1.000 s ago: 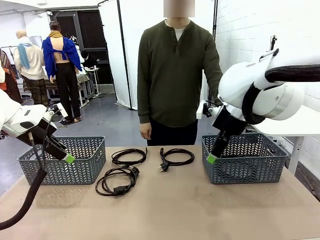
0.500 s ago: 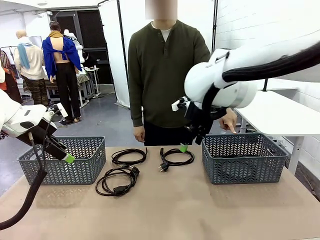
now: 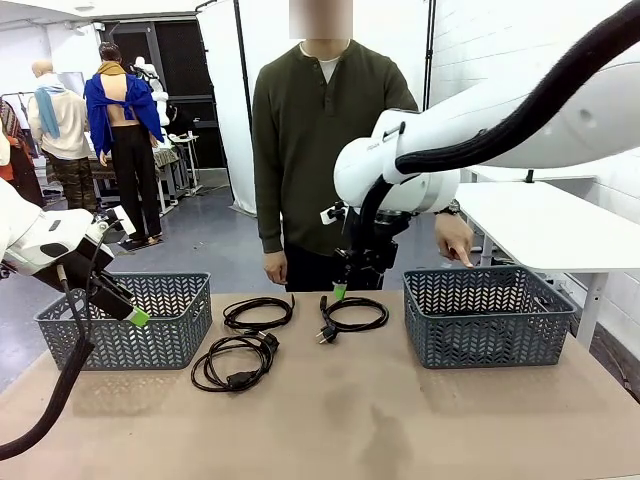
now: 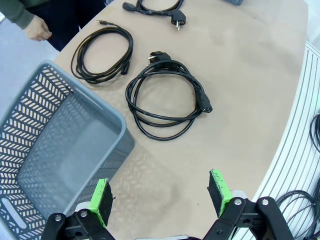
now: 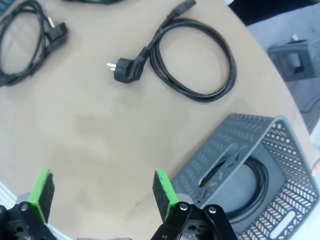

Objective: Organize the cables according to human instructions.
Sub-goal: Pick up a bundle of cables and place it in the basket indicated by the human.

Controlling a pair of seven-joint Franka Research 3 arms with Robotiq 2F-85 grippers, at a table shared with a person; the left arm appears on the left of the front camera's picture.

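Three thin black looped power cords lie mid-frame on the tan surface point(image 3: 420, 420): the far-left cord point(image 3: 258, 312), the near cord point(image 3: 232, 362) and the centre cord point(image 3: 352, 313). The right claw point(image 3: 340, 292) hangs released over bare table on the near side of the centre cord, with one pad hidden. The left claw point(image 3: 138, 317), released too, sits before the left grey lattice basket point(image 3: 170, 345). In the right grey lattice basket point(image 5: 280, 145) a dark loop point(image 5: 256, 192), probably a fourth cord, is half hidden. The person in an olive shirt point(image 3: 325, 150) holds a hand point(image 3: 455, 240) above it.
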